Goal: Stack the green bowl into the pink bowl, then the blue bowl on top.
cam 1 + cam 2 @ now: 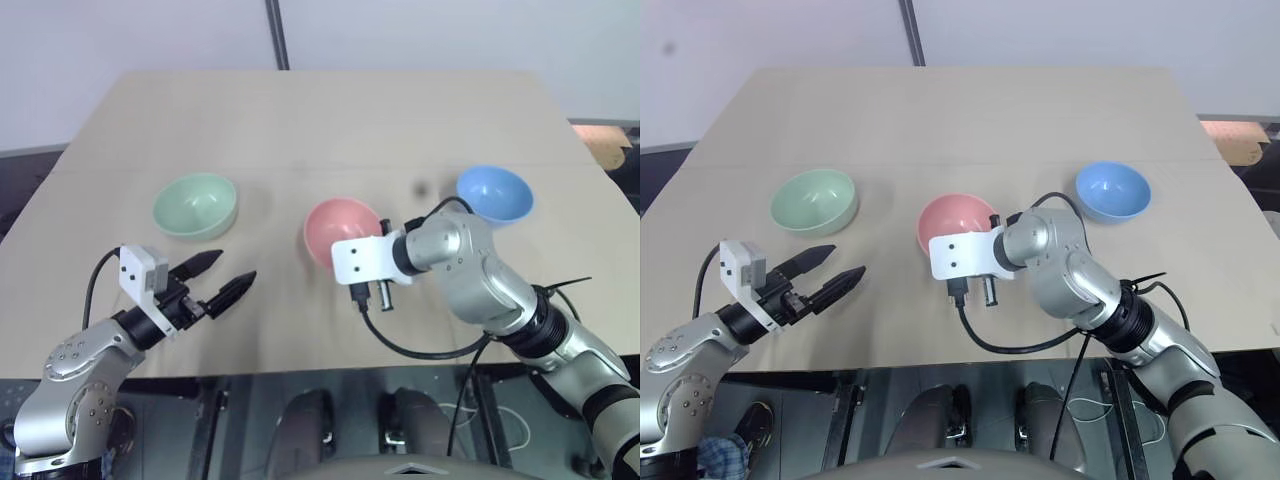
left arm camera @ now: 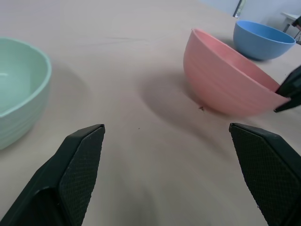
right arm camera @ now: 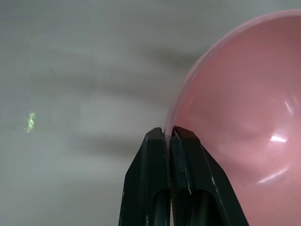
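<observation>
Pale tan counter (image 1: 300,120) is filling most of the head views, its far edge running against a light wall and its near edge lying just beyond the robot's arms. Wide bare room is lying open behind all three bowls and along the near strip between the two arms.

Left tool (image 1: 222,279) is hovering over the near left part of the counter, its two black fingers (image 2: 77,160) spread wide and gripping nothing — released, pointing roughly toward the middle of the counter. The green bowl (image 1: 195,206) is sitting upright just beyond it, apart from the fingertips, with free counter on every side.

Right tool (image 3: 168,134) is clenched shut on the rim of the pink bowl (image 1: 342,228), one finger inside the rim and one outside, at the bowl's near edge. From the left wrist view the pink bowl is tilting, its gripped side dipped low while the opposite side is tipped up. It is lying at the counter's middle, between the other two bowls.

The blue bowl (image 1: 494,192) is standing upright farther right and slightly farther back, well apart from the pink one and near the counter's right edge.

All three bowls are looking plain, smooth and alike in size — each one empty.
</observation>
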Controlling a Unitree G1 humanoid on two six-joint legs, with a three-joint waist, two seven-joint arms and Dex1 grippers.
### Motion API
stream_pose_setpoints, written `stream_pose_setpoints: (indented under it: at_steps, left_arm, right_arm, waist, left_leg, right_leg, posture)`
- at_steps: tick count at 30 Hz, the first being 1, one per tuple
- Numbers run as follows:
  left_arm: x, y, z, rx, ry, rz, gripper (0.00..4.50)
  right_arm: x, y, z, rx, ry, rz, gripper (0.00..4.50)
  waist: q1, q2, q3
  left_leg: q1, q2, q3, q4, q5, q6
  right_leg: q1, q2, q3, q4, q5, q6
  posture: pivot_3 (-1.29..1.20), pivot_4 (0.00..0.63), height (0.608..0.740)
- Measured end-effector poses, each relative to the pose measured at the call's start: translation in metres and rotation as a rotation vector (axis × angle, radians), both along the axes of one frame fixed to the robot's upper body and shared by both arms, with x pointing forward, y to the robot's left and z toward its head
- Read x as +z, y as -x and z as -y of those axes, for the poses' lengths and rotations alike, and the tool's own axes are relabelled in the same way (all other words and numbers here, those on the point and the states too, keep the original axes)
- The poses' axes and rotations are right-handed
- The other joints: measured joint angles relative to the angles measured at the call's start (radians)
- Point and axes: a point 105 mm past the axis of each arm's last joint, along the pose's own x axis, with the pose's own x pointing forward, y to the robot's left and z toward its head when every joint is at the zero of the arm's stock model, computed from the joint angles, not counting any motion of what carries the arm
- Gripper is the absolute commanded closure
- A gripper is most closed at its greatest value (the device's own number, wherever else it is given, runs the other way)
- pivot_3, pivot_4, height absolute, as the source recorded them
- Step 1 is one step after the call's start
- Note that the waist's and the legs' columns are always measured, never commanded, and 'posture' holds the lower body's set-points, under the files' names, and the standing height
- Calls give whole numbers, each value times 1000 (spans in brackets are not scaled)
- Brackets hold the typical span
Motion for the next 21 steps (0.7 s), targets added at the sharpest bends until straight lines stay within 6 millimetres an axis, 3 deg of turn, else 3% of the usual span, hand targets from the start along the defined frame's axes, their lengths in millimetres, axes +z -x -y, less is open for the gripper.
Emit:
stream_pose_setpoints:
  at_steps: [3, 4, 6, 10, 15, 21]
  left_arm:
    - [1, -1, 1, -4, 0, 4, 0]
    - [1, -1, 1, -6, -1, 5, 0]
    - [1, -1, 2, -14, -1, 5, 0]
    - [1, -2, 4, -21, -1, 3, 0]
    - [-2, -2, 5, -25, 2, -7, 0]
    - [-3, -2, 5, -24, 2, -8, 0]
  right_arm:
    - [-1, -1, 2, -14, 6, 1, 2989]
    - [-1, -2, 4, -20, 7, 3, 2838]
    - [-1, -4, 5, -27, 5, 13, 1799]
    - [-1, -7, 9, -41, 9, 27, 276]
    - [2, -9, 14, -57, 1, 9, 127]
    - [35, -5, 22, -107, -121, -74, 127]
  waist:
    - [-1, 0, 0]
    - [-2, 0, 0]
    - [-4, 0, 0]
    - [-5, 0, 0]
    - [-5, 0, 0]
    - [-4, 0, 1]
  left_leg:
    - [0, 0, 0, 0, 0, 0]
    - [0, 0, 0, 0, 0, 1]
    - [0, 0, -1, 0, 2, 3]
    - [0, 0, -1, -1, 2, 4]
    - [0, 0, -1, -1, 2, 4]
    - [0, 0, -3, -2, 2, 4]
  right_leg:
    - [1, 0, 0, 0, 0, 0]
    - [1, 0, 0, 0, 0, 0]
    - [1, 0, -1, 0, 0, 0]
    - [1, 0, -2, 0, 0, 0]
    - [1, 0, -2, 0, 0, 1]
    - [1, 0, -2, 0, 0, 1]
  posture:
    - [0, 150, 740]
    - [0, 150, 740]
    - [0, 150, 740]
    - [0, 150, 740]
    - [0, 150, 740]
    - [0, 150, 740]
